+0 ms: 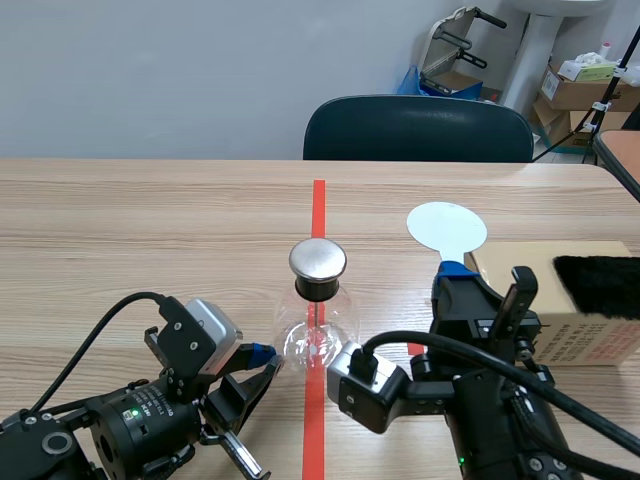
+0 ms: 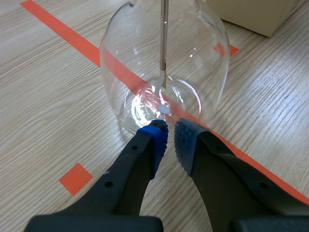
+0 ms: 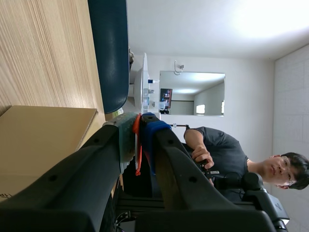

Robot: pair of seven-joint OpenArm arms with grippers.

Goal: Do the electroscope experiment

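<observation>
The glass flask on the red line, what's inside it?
A thin metal rod hangs inside the glass flask, with a small golden leaf at its tip. Its upper end is hidden by the black stopper.

A light wood-grain surface [image 1: 150, 220] runs away to a dark blue-green padded chair [image 1: 418, 130] pushed up at its far edge. On the surface at the right sits a pale brown cardboard box [image 1: 590, 340] with printed text on its side. In the far corner stand stacked cardboard boxes [image 1: 580, 90], a folded grey metal frame [image 1: 455, 45] and a blue bag [image 1: 412, 80]. The right wrist view shows a person in a dark grey T-shirt [image 3: 219, 150] and a wall mirror [image 3: 192, 93].
</observation>
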